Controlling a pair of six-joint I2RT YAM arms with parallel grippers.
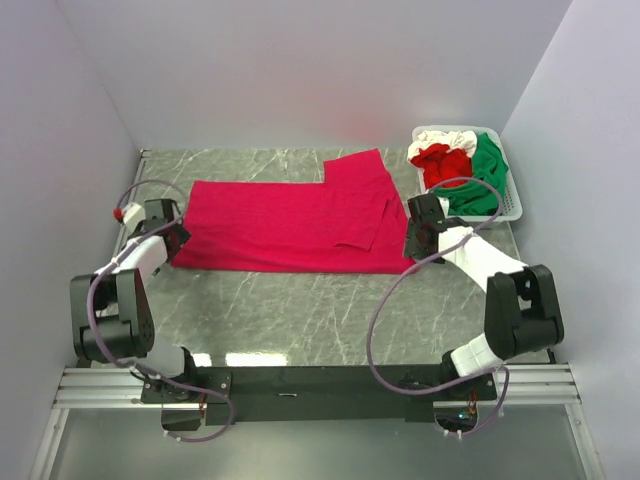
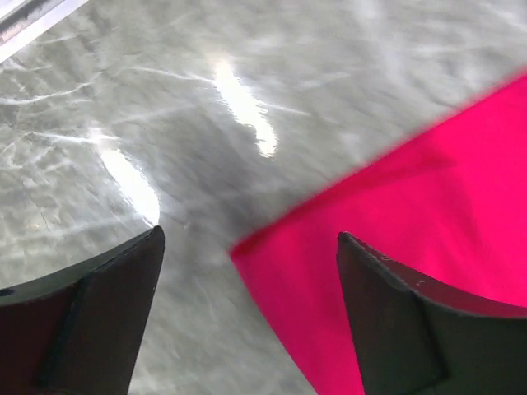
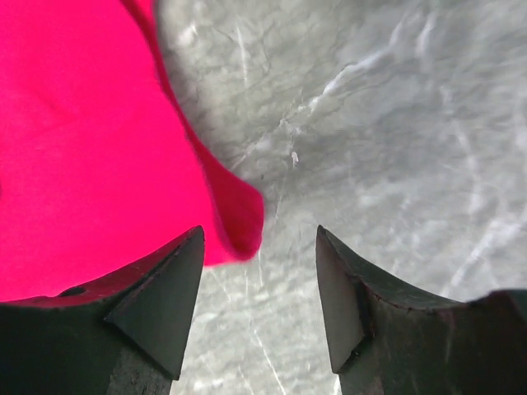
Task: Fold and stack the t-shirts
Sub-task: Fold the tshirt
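Observation:
A large crimson-red t-shirt (image 1: pixel 290 225) lies partly folded across the middle of the marble table, one flap folded over on its right half. My left gripper (image 1: pixel 172 240) is open over the shirt's near left corner (image 2: pixel 395 222), which lies between its fingers. My right gripper (image 1: pixel 413 243) is open over the shirt's near right corner (image 3: pixel 239 214). Neither holds cloth. Green (image 1: pixel 487 180), red (image 1: pixel 445 163) and white (image 1: pixel 440 140) shirts lie bunched in a basket at the back right.
The white slotted basket (image 1: pixel 512 205) stands at the back right by the right wall. Walls close in the table on the left, back and right. Bare marble (image 1: pixel 300 320) shows between the shirt and the arm bases.

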